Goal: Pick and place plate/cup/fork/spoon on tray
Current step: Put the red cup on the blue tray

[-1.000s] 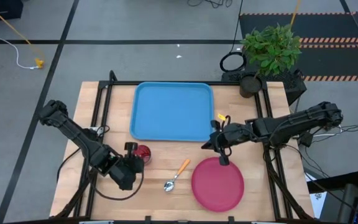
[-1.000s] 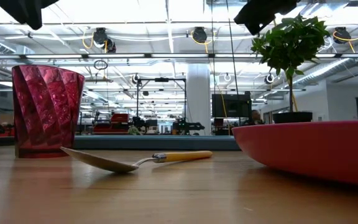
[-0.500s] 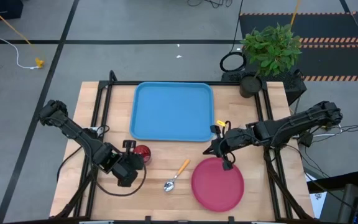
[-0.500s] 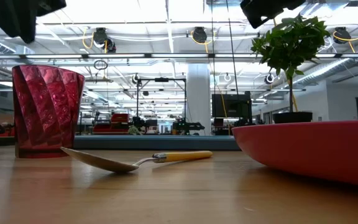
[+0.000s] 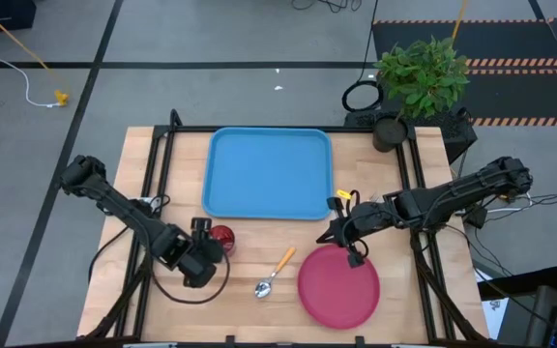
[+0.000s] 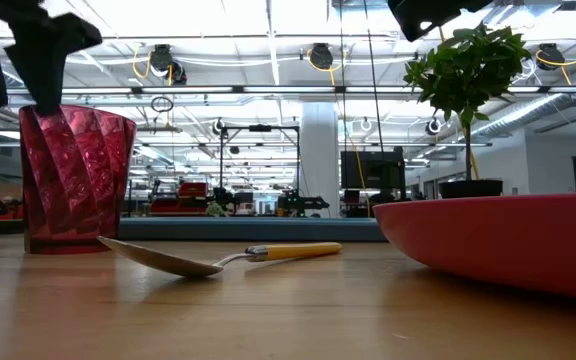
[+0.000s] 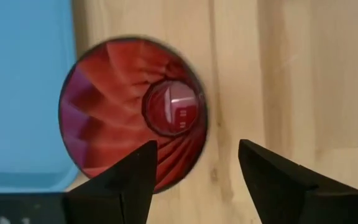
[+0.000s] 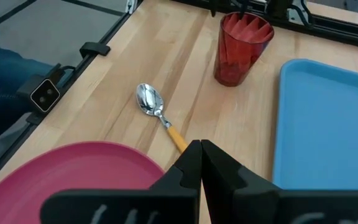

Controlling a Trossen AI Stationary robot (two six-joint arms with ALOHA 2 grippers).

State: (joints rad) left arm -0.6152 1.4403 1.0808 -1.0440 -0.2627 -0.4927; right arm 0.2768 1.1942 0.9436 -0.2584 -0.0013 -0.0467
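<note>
The dark red cup (image 5: pixel 222 237) stands upright on the wood just off the blue tray's (image 5: pixel 269 174) near left corner. My left gripper (image 7: pixel 194 168) is open and hangs over the cup (image 7: pixel 132 112). One finger is over the cup's mouth and the other outside its wall; in the low view a finger (image 6: pixel 46 60) reaches down to the rim. The orange-handled spoon (image 5: pixel 274 274) lies between the cup and the pink plate (image 5: pixel 338 287). My right gripper (image 8: pixel 201 152) is shut over the plate's far rim, with nothing in it. The fork is mostly hidden under my right arm, right of the tray.
A potted plant (image 5: pixel 422 77) stands at the table's far right corner. Black frame rails (image 5: pixel 153 184) run along the left and right sides. Bare wood lies between the tray and the table's near edge, around the spoon (image 8: pixel 157 112).
My left gripper has gone toward the cup and come down; in the low view it has dropped from the picture's top to the cup's rim. My right gripper has edged a little toward the plate. Cup, spoon and plate have stayed where they were.
</note>
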